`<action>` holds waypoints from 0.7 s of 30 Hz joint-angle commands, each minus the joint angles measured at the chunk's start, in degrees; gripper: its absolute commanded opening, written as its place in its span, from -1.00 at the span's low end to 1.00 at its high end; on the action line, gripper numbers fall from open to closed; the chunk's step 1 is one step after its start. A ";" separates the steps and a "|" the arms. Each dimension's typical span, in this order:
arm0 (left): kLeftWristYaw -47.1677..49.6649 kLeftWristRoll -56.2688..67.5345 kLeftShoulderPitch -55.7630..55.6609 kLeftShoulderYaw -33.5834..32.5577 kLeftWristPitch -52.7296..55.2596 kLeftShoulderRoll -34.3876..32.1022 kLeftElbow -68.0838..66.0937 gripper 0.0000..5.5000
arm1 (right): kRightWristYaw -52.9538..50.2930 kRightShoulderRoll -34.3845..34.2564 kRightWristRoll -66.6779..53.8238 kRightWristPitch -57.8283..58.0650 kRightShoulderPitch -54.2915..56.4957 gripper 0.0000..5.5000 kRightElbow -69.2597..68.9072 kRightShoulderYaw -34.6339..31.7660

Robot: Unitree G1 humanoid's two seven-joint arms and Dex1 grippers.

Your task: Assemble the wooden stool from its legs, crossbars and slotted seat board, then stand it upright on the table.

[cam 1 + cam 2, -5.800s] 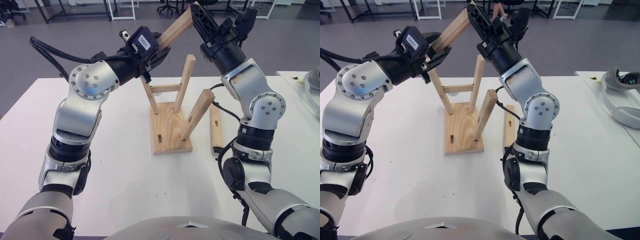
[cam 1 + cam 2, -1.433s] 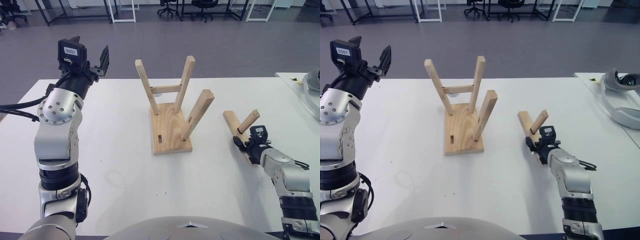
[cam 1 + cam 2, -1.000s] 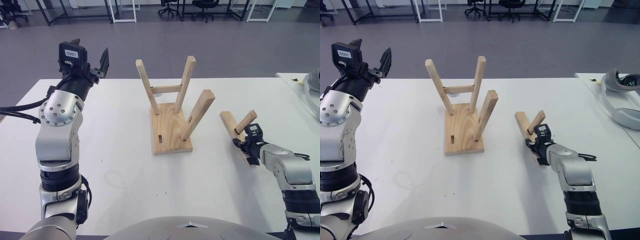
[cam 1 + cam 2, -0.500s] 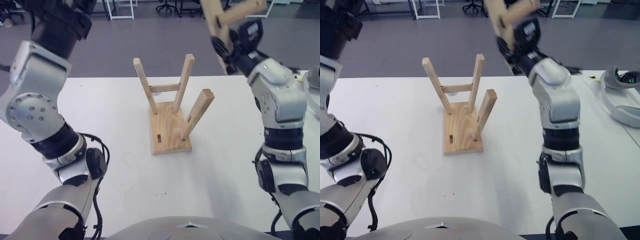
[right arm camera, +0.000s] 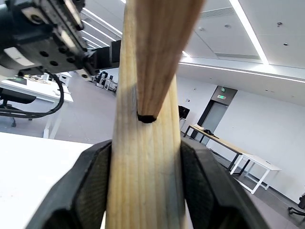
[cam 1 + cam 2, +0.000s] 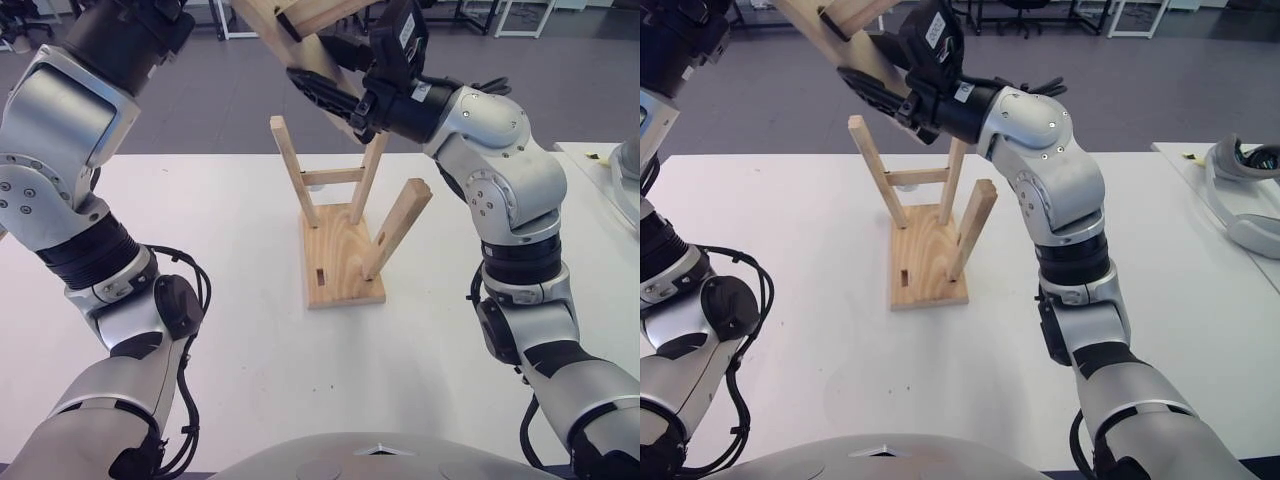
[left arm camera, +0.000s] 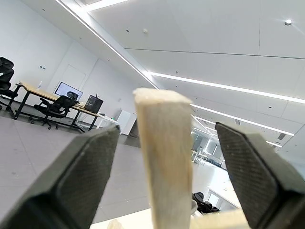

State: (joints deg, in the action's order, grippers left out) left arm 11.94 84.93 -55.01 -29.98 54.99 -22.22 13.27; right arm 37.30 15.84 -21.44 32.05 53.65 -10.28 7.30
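The slotted seat board (image 6: 340, 262) lies flat on the white table (image 6: 230, 330). Three legs (image 6: 396, 228) stand up from it, and a crossbar (image 6: 331, 177) joins the two far ones. High above them my right gripper (image 6: 322, 92) is shut on a fourth leg (image 6: 808, 27) with a crossbar (image 6: 857, 11) stuck in it. The right wrist view has its fingers (image 5: 93, 191) pressed on that leg (image 5: 143, 157). My left arm (image 6: 110, 60) is raised at the upper left. Its gripper (image 7: 167, 181) is open, with the end of a wooden piece (image 7: 164, 157) between the fingers (image 7: 90, 181), untouched.
A white headset (image 6: 1243, 190) lies at the table's right edge. Bare tabletop lies in front of and to both sides of the seat board. Behind the table is grey floor with desks and chairs.
My right arm has swung the held leg and crossbar from the upper right leftward, to above the stool and toward my raised left arm. The stool parts on the table have not moved.
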 commanded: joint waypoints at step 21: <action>10.83 1.90 14.00 3.69 -14.61 -3.10 12.80 -0.63 | 4.85 4.51 1.92 1.61 -2.43 0.01 -0.52 3.76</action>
State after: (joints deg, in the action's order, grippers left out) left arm 21.30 87.06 -42.51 -25.65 42.06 -24.64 24.49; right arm 41.62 18.56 -21.10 33.35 52.88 -10.85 9.63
